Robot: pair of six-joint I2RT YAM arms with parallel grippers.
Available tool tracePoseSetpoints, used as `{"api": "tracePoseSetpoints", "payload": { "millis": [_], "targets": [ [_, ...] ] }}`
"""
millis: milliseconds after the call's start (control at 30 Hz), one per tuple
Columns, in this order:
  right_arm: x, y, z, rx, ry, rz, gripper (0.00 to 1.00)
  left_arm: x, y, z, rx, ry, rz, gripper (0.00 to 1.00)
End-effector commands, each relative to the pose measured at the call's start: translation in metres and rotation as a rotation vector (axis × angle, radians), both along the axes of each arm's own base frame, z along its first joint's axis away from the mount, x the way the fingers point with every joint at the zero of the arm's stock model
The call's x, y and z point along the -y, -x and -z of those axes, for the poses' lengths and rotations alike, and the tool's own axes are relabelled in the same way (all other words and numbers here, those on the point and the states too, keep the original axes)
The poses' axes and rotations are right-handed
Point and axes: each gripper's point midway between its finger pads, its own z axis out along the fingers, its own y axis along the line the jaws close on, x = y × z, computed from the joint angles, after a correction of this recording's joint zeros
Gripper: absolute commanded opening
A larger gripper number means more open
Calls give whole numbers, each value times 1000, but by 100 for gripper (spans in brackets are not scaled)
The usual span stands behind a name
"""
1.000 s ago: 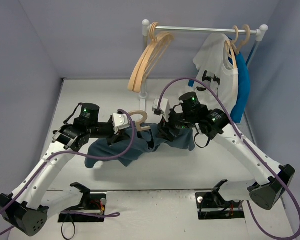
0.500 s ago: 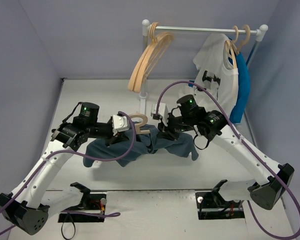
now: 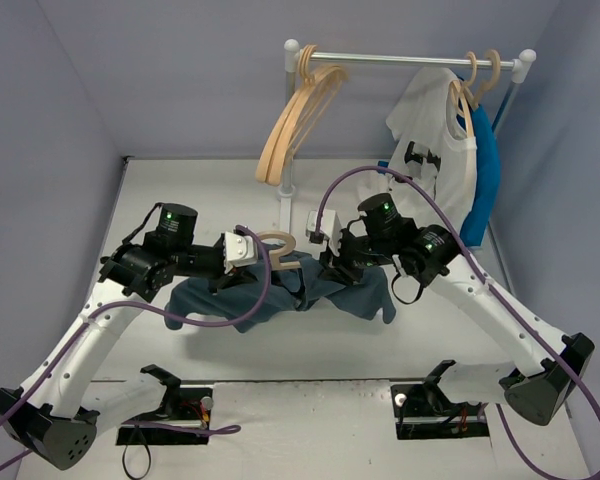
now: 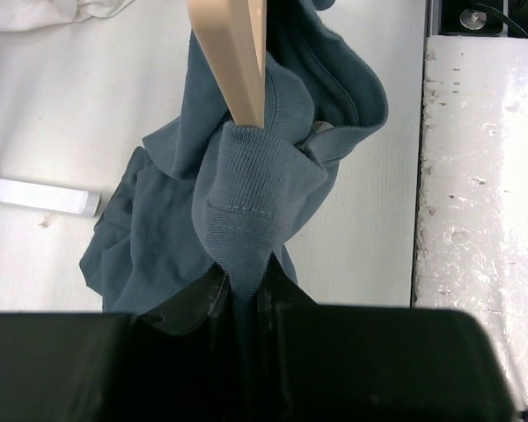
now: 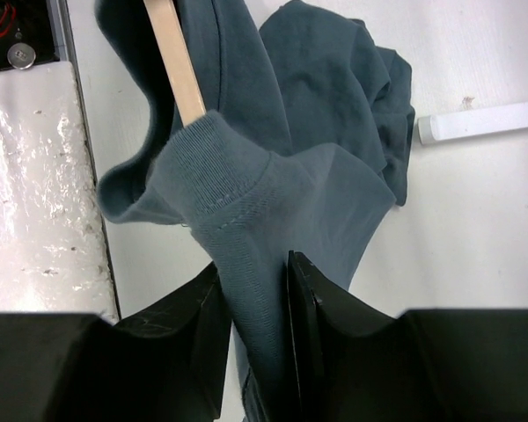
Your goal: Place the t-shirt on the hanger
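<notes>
Over the table [image 3: 180, 200], left tool [image 4: 246, 294] clamps and right tool [image 5: 257, 290] is still closing on one t-shirt [image 3: 365, 292] over one hanger [image 3: 277, 246].

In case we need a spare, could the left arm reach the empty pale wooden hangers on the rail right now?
Probably not: the left tool is shut on the dark slate-blue cotton t-shirt, and the empty pale wooden hangers hang farther back on the metal rail.

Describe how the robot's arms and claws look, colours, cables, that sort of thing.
The left arm and right arm have white links and black motor joints. A purple cable loops along each. A green light glows on one joint of each. A white camera box sits at each wrist. The left claw and right claw have black fingers.
</notes>
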Motion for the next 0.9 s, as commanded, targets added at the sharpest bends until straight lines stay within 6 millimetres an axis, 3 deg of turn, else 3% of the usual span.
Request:
{"api": "tracePoseSetpoints", "payload": {
  "millis": [0, 100, 200, 300, 467, 533, 633, 867],
  "targets": [
    [5, -3, -10, 53, -18, 16, 29, 8, 5, -35, 94, 82, 74, 0],
    [7, -3, -10, 58, -13, 19, 26, 7, 7, -33, 89, 75, 80, 0],
    [9, -4, -9, 65, -6, 23, 17, 4, 10, -31, 81, 63, 78, 0],
    [12, -3, -11, 73, -8, 22, 0, 2, 10, -28, 82, 50, 70, 0],
    [9, 2, -24, 86, -48, -6, 0, -1, 6, -30, 91, 37, 42, 0],
    [9, 2, -34, 109, -62, -5, 0, -4, 3, -30, 101, 22, 18, 5],
    [12, 0, -51, 158, -86, -2, 0, -15, -5, -34, 131, 2, -47, 20],
    [11, 2, -69, 180, -127, -13, 0, -35, -14, -44, 177, -5, -151, 32]
  ]
}}
